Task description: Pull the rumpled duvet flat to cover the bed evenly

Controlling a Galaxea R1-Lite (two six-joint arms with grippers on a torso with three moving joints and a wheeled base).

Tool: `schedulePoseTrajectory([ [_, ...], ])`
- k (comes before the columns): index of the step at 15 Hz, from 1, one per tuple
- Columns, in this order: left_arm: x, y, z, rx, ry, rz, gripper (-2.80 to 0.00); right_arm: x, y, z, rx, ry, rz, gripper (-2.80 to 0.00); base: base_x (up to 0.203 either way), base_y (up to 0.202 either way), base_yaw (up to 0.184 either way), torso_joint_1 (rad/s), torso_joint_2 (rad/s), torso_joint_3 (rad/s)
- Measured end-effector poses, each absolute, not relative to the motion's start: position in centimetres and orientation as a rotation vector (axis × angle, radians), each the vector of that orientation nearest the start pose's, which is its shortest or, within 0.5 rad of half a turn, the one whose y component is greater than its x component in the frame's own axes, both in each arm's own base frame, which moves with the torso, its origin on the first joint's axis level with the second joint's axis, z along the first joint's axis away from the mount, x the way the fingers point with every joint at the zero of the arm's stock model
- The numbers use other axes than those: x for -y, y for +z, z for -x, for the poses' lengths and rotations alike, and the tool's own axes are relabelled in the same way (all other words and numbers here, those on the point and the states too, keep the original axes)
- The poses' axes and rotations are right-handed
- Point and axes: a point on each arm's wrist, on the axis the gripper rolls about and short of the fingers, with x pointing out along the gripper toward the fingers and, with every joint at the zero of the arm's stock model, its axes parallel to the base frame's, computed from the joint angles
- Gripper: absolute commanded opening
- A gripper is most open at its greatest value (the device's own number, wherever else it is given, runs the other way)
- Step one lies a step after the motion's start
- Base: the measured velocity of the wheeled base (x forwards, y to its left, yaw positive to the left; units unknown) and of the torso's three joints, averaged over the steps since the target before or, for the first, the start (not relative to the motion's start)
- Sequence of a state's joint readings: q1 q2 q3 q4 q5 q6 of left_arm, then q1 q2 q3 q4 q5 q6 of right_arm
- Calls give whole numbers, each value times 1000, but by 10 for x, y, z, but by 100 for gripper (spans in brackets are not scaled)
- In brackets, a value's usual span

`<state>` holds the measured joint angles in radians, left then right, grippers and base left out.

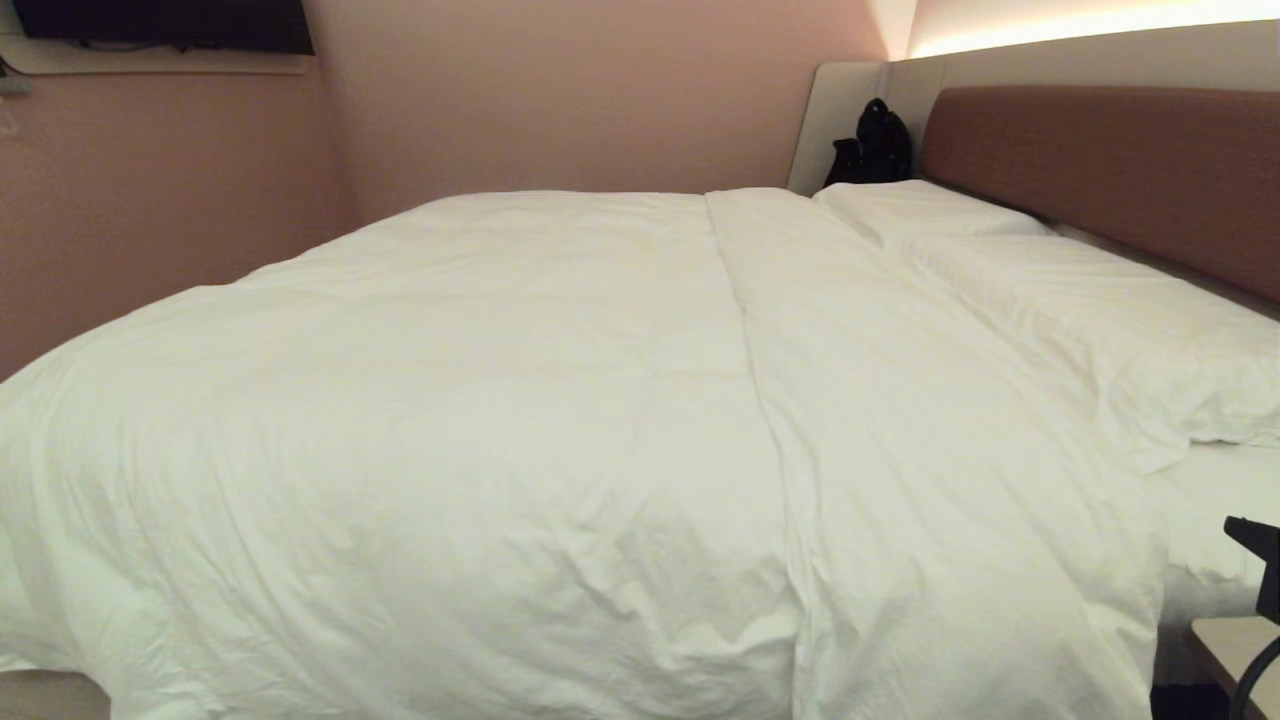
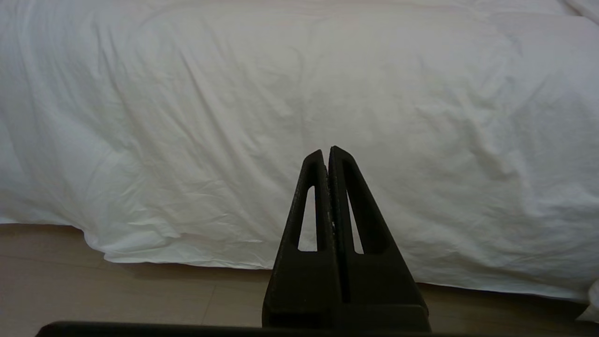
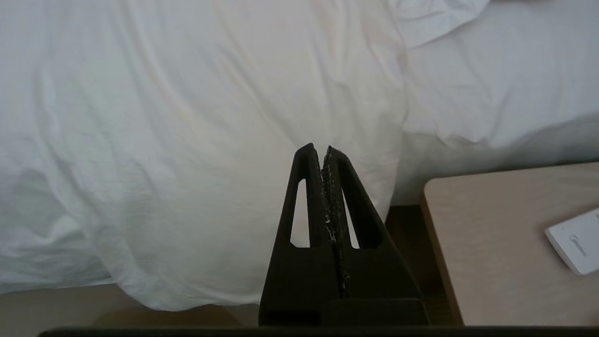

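Both grippers on my rig are pinched fully closed with nothing between the fingers. The left gripper (image 2: pixel 329 150) hangs just off the near side of the bed, pointing at the duvet's (image 1: pixel 480 420) draped side, not touching it as far as I can see. The right gripper (image 3: pixel 320 149) is the same deal further right, aimed at the duvet's hanging edge near where it ends and the fitted sheet (image 3: pixel 491 84) shows; it's holding nothing.

The one duvet lies spread over most of the bed (image 1: pixel 1215 520), hanging down the near side almost to the wood floor (image 2: pixel 117 299), with soft wrinkles and a long fold running near to far through the middle. Its right edge stops short of the pillows.

Count: two white pillows (image 1: pixel 1100 310) at the right against one brown headboard (image 1: pixel 1110 160), one black bag (image 1: pixel 872 145) in the far corner, one pale bedside surface (image 3: pixel 505 243) at near right with one white card (image 3: pixel 578 245) on it.
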<state>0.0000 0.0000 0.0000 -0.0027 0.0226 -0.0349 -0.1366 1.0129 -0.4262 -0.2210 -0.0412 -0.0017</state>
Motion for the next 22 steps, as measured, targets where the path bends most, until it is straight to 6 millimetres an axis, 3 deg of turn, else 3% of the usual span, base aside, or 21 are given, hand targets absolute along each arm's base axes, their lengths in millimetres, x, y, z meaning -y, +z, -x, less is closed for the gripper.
schedulePoseTrajectory([
  [15,-1,76,23,3,23,35,-280,12,216,-112,-213,4,-31,-280,0,0,0,0,0,0],
  [22,-1,76,23,3,23,34,-280,8,228,-97,-126,85,-21,-280,0,0,0,0,0,0],
])
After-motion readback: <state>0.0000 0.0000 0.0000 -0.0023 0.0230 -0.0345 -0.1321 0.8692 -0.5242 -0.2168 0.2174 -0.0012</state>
